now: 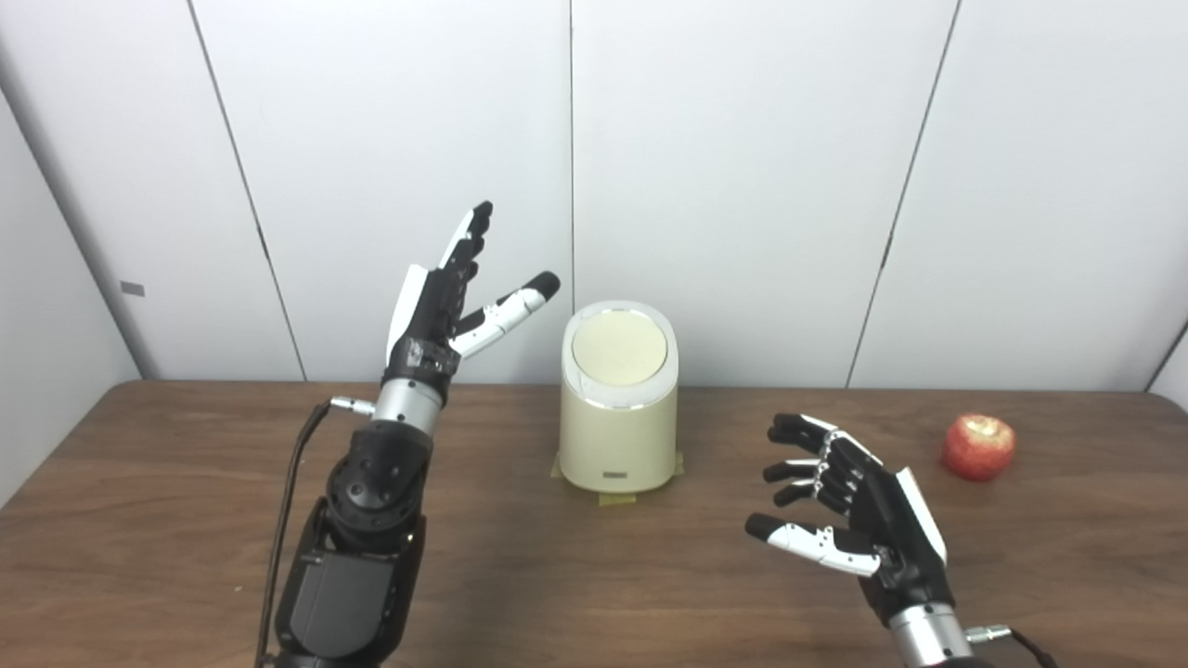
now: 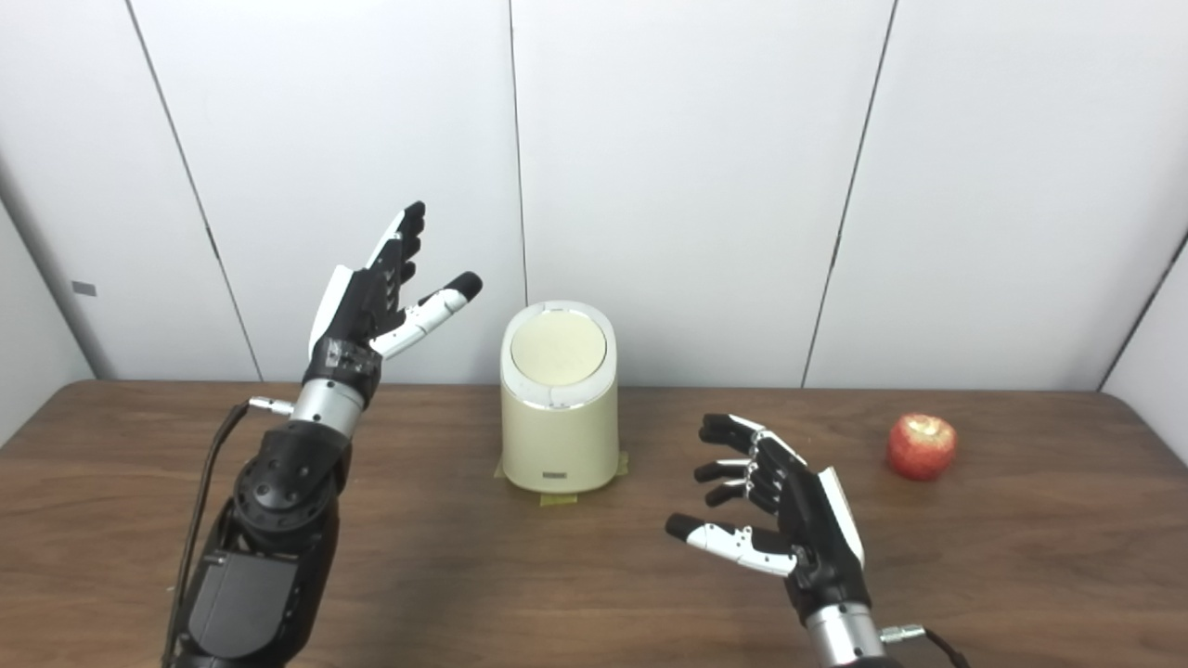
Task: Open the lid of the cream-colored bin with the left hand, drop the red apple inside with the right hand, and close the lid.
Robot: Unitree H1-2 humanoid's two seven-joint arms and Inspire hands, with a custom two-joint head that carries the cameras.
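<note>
- The cream-colored bin point(image 1: 618, 408) stood upright at mid-table on the wooden table point(image 1: 186, 520), its long axis vertical, with the round lid point(image 1: 619, 347) lying flat and closed on top.
- The left hand point(image 1: 441, 301) was raised above the table to the left of the bin, fingers point(image 1: 469, 237) spread and pointing up and away, thumb angled toward the lid; it held nothing and touched nothing.
- The lid lay to the right of this hand and slightly lower, so the opening move would probably call for a reach rightward and down onto the lid; the left hand was the nearer one to the lid.
- The right hand point(image 1: 854, 506) hovered low over the table, right of the bin and nearer the camera, fingers apart and loosely curled, palm facing left, empty.
- The red apple point(image 1: 978, 446) rested on the table well to the right of the bin, beyond and to the right of the right hand, apart from it.
- Judged from the closed lid and the untouched apple, no step of the task was yet done.
</note>
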